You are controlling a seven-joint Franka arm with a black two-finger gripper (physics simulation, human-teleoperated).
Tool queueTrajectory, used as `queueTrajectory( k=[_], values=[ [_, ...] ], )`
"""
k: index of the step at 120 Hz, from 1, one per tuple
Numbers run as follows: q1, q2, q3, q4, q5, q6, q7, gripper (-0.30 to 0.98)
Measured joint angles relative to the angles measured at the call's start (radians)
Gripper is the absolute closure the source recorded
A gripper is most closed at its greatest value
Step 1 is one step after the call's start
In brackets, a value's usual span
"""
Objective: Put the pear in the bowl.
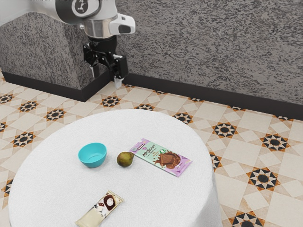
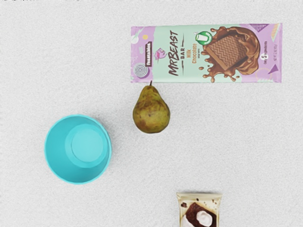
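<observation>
High above the table's far side, my gripper (image 1: 106, 81) hangs in the exterior view, its two fingers apart with nothing between them. The brownish-green pear (image 1: 125, 159) lies on the white tablecloth between the turquoise bowl (image 1: 93, 155) and the chocolate bar. Seen from the hand, the pear (image 2: 151, 110) has its stem end close to the chocolate bar's edge. The round bowl (image 2: 78, 149) stands upright beside the pear, a gap between them, and its inside holds nothing.
A purple and mint chocolate bar (image 1: 161, 157) lies flat by the pear. Nearer the exterior camera is a cream-wrapped snack bar (image 1: 100, 210). The round table (image 1: 156, 198) has a white cloth, and a dark grey wall rises behind the arm.
</observation>
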Motion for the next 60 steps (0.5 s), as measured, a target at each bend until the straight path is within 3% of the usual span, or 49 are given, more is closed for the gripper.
queueTrajectory(
  k=[20,38,60],
  values=[
    [0.019,0.013,0.0,-0.045,-0.001,0.04,-0.005,0.0],
    [0.017,0.184,-0.012,-0.061,-0.024,0.131,-0.012,0.0],
    [0.011,0.349,-0.021,-0.097,-0.111,0.28,-0.033,0.0]
  ],
)
